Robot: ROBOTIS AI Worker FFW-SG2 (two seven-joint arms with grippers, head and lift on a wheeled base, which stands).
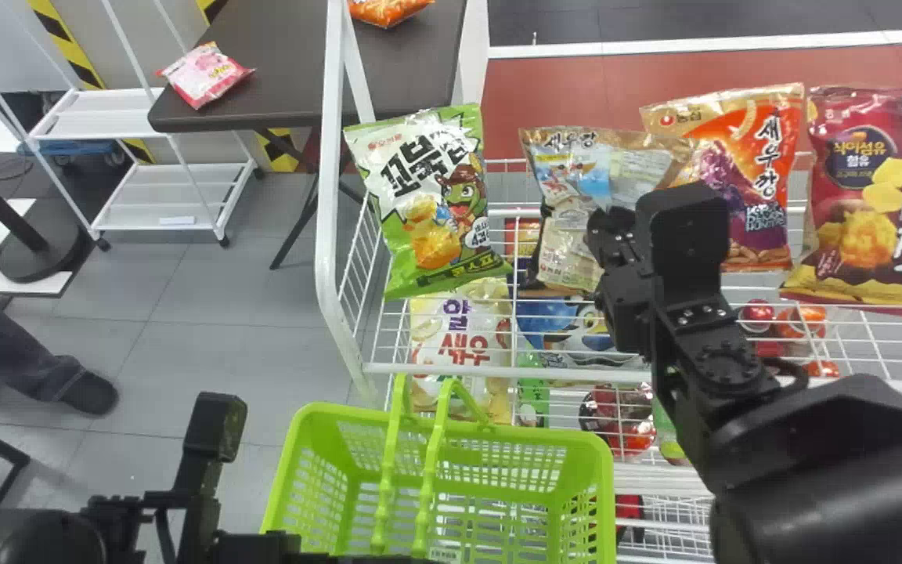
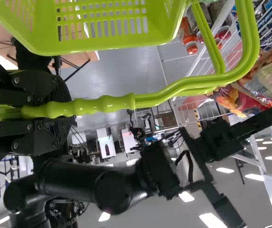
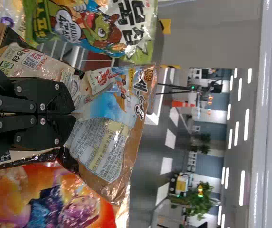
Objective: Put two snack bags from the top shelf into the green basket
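Gray floor (image 1: 216, 337) lies on the left, and a dark counter (image 1: 286, 70) stands at the far left with a pink bag (image 1: 204, 76) on it. Near the middle is the green basket (image 1: 549, 439), in front of the white top shelf (image 1: 498, 372). The left gripper (image 1: 263, 547) has its jaws squeezed on the basket's handle (image 2: 102, 104). The right gripper (image 1: 604, 229) is at the shelf — its jaws pinch the brown and blue snack bag (image 1: 568, 166). That bag is between a green bag (image 1: 431, 204) on the left and an orange bag (image 1: 768, 176) on the right. Farther right is a dark red bag (image 1: 862, 211).
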